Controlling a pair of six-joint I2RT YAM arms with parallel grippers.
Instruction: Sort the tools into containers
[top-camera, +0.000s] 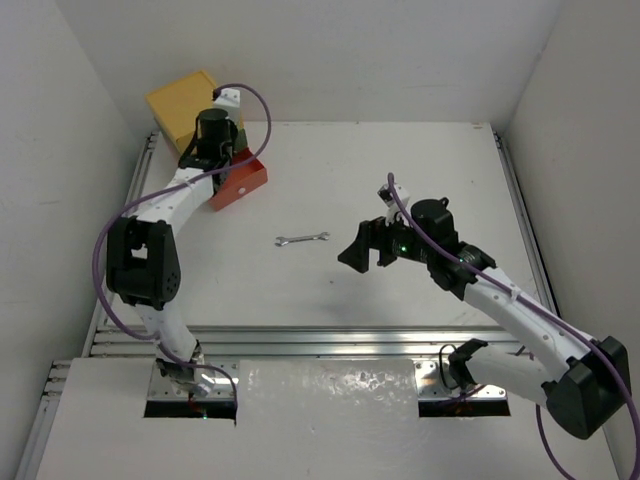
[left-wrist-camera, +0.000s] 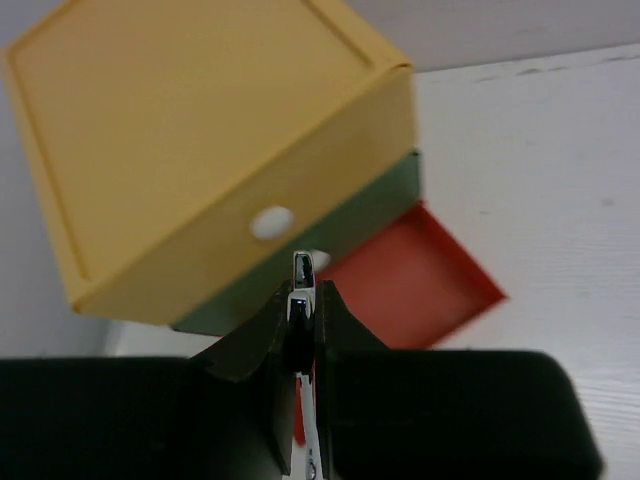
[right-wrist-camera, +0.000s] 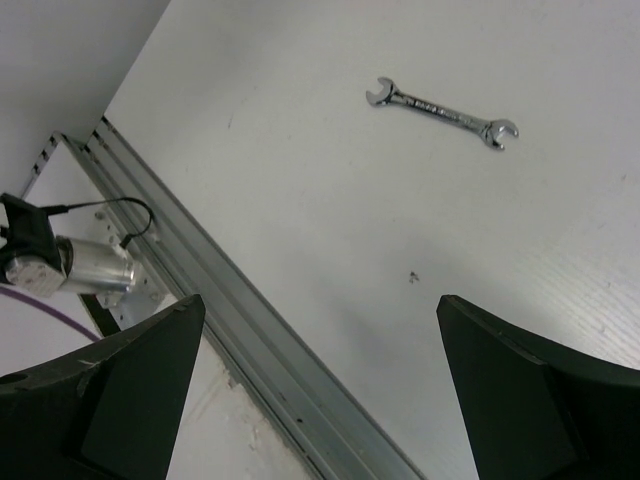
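The stacked drawers stand at the far left: yellow top (top-camera: 183, 100), green middle (left-wrist-camera: 372, 208) and orange-red bottom (top-camera: 240, 185), which is pulled open. My left gripper (left-wrist-camera: 303, 300) is shut on a silver wrench (left-wrist-camera: 303, 270) held edge-on, above the front of the open orange-red drawer (left-wrist-camera: 410, 285). In the top view the left gripper (top-camera: 225, 168) hangs over that drawer. A second silver open-end wrench (top-camera: 302, 239) lies flat on the table's middle and also shows in the right wrist view (right-wrist-camera: 442, 113). My right gripper (top-camera: 362, 256) is open and empty, above the table to the wrench's right.
The yellow drawer's white knob (left-wrist-camera: 271, 222) faces my left wrist. A metal rail (right-wrist-camera: 230, 320) runs along the table's near edge, with a silver motor and cable (right-wrist-camera: 80, 270) beyond it. White walls close in the left, back and right sides.
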